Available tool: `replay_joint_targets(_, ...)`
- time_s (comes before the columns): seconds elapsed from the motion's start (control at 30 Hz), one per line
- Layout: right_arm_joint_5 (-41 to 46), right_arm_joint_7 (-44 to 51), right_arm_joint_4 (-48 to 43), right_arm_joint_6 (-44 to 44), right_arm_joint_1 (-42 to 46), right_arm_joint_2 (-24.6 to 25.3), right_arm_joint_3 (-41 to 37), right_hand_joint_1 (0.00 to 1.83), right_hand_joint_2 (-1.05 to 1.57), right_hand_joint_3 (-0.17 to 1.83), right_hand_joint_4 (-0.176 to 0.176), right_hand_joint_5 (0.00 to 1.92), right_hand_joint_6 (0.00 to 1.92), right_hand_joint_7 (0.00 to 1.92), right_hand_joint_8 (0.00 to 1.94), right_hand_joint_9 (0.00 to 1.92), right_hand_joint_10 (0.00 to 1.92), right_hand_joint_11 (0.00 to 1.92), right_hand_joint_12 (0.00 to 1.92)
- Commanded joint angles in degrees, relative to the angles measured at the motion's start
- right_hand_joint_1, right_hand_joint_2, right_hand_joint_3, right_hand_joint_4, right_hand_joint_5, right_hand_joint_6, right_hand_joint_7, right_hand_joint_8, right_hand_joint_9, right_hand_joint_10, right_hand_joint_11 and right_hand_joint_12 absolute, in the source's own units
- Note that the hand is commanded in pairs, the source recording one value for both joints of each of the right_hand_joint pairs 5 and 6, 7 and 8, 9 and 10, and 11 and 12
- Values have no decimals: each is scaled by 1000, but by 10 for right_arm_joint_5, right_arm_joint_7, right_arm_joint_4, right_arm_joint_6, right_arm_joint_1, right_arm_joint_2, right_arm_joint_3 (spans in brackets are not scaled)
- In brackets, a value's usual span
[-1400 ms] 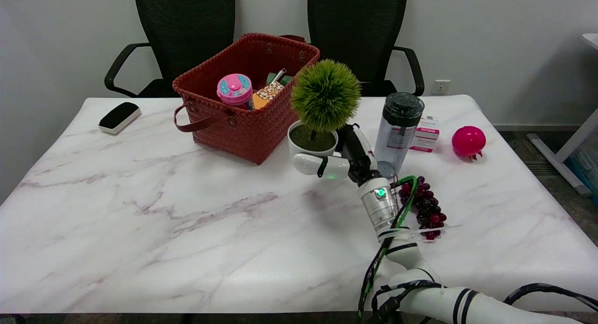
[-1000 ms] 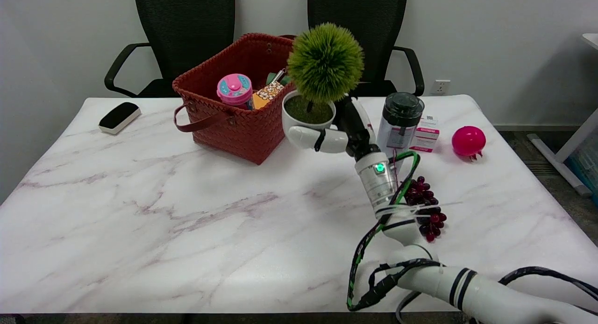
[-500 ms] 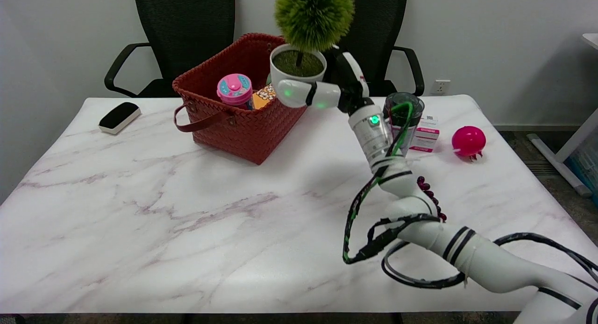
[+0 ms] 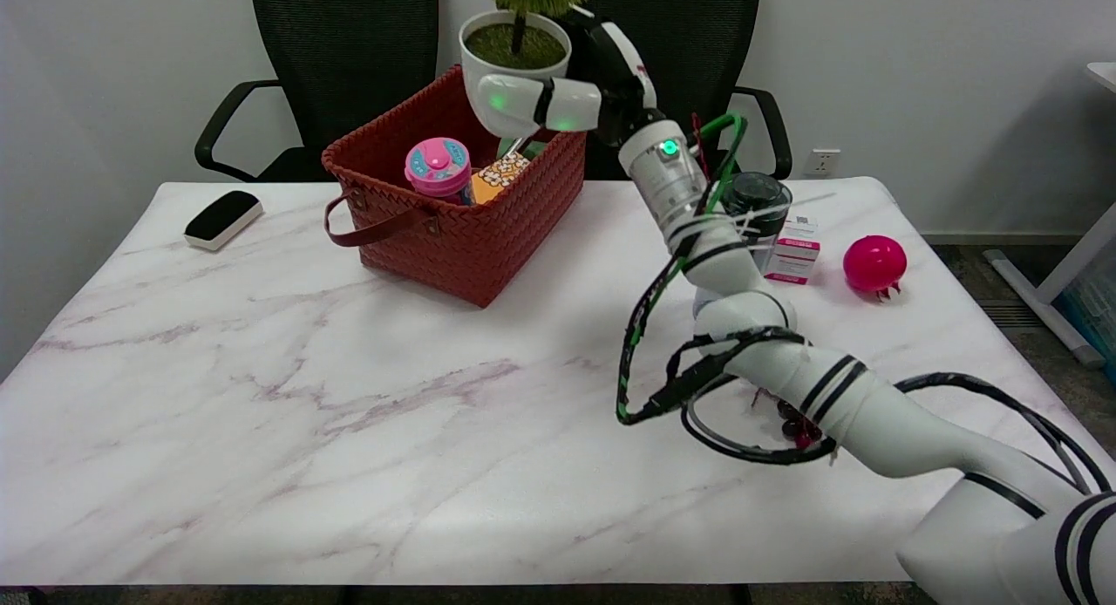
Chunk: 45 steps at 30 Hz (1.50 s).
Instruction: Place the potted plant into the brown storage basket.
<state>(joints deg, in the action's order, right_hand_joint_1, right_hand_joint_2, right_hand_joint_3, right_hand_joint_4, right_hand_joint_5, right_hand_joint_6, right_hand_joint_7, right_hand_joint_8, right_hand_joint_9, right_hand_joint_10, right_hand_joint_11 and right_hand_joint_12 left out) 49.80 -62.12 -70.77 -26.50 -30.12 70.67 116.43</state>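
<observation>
The potted plant, a white pot with a round green tuft cut off by the picture's top edge, hangs in the air above the right part of the brown storage basket. My right hand holds the pot from its right side, fingers wrapped round the pot's front. The pot stays upright. The woven basket stands at the table's back middle with a loose strap handle on its left. Inside it are a pink-lidded cup and a patterned orange packet.
A dark-lidded clear bottle, a small pink-and-white box and a pink pomegranate-like fruit stand at the right. Dark grapes lie partly under my arm. A black-and-white eraser block lies at the left. Two black chairs stand behind the table.
My right hand has lifted the potted plant off the table beside the basket and carried it up and leftward, until it hangs over the basket's right part.
</observation>
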Motion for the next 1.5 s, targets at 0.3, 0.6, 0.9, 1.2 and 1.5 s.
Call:
replay_joint_targets(0.3,0,-2,236,152,-269,80,26,1336,976,507,0,817,817,1089,1089,1125,1125,943,943)
replay_joint_targets(0.6,0,0,370,200,-352,117,31,1333,971,509,0,816,816,1087,1087,1116,1116,924,924)
replay_joint_targets(0.9,0,0,459,229,-393,161,31,1328,976,509,0,819,819,1089,1089,1115,1115,922,922)
replay_joint_targets(1.2,0,0,503,249,-386,178,34,1313,1008,509,0,831,831,1099,1099,1120,1120,926,926)
replay_joint_targets(1.5,0,0,522,263,-380,184,35,1299,1046,508,0,841,841,1109,1109,1126,1126,933,933)
